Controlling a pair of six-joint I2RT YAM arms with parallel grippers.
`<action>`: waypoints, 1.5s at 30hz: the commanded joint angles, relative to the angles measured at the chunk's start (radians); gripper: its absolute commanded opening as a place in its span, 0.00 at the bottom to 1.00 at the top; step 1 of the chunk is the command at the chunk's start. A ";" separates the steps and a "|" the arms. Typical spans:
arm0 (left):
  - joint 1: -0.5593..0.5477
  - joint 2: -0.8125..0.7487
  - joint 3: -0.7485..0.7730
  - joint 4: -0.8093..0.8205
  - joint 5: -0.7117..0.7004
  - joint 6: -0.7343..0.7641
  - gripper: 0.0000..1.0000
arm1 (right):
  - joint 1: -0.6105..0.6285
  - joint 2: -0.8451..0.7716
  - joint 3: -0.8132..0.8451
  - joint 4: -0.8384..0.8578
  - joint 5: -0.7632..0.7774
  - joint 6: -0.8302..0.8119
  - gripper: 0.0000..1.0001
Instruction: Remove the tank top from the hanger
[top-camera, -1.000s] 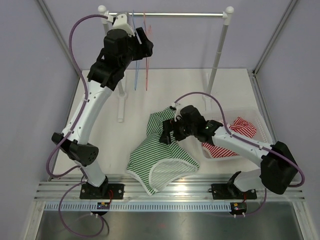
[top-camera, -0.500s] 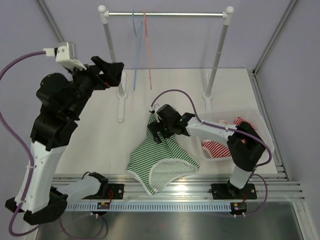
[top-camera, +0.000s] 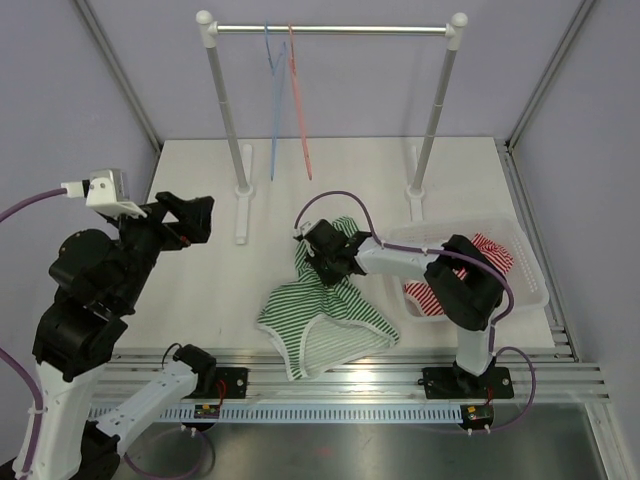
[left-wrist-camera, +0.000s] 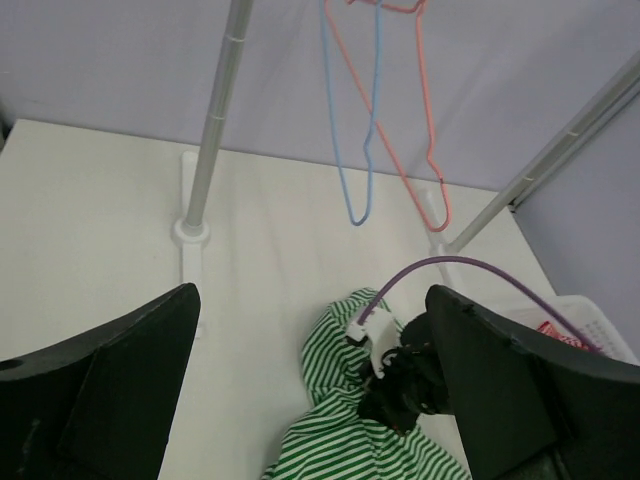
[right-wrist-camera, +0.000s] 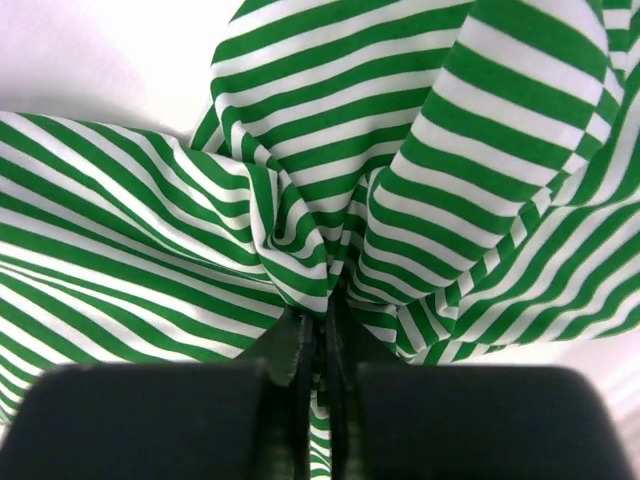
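The green-and-white striped tank top (top-camera: 325, 315) lies crumpled on the table, off any hanger. My right gripper (top-camera: 322, 262) is pressed down on its upper part and is shut on a bunched fold of the fabric (right-wrist-camera: 300, 260), seen close up in the right wrist view at the gripper (right-wrist-camera: 322, 330). A blue hanger (top-camera: 272, 100) and a pink hanger (top-camera: 298, 100) hang bare on the rail. My left gripper (top-camera: 188, 215) hovers open at the left, well away from the rail and empty. In the left wrist view the gripper (left-wrist-camera: 310, 293) frames the tank top (left-wrist-camera: 340, 440) and both hangers (left-wrist-camera: 360, 130).
The clothes rack rail (top-camera: 330, 29) spans the back on two white posts (top-camera: 225, 110). A white basket (top-camera: 536, 268) at the right holds a red-and-white striped garment (top-camera: 487, 250). The right arm's purple cable (left-wrist-camera: 470, 265) arches over the tank top.
The left arm has drawn back from the rail to the near left, jaws fully open. The right gripper came down on the tank top and shut on a fold of it.
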 joint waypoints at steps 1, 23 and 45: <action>0.001 -0.051 -0.079 -0.039 -0.095 0.077 0.99 | 0.011 -0.089 -0.024 -0.001 0.024 -0.004 0.00; 0.002 -0.243 -0.451 0.058 -0.239 0.132 0.99 | -0.314 -0.727 0.279 -0.441 0.763 0.023 0.00; 0.002 -0.264 -0.445 0.063 -0.207 0.132 0.99 | -0.351 -0.922 -0.296 -0.360 0.306 0.504 0.00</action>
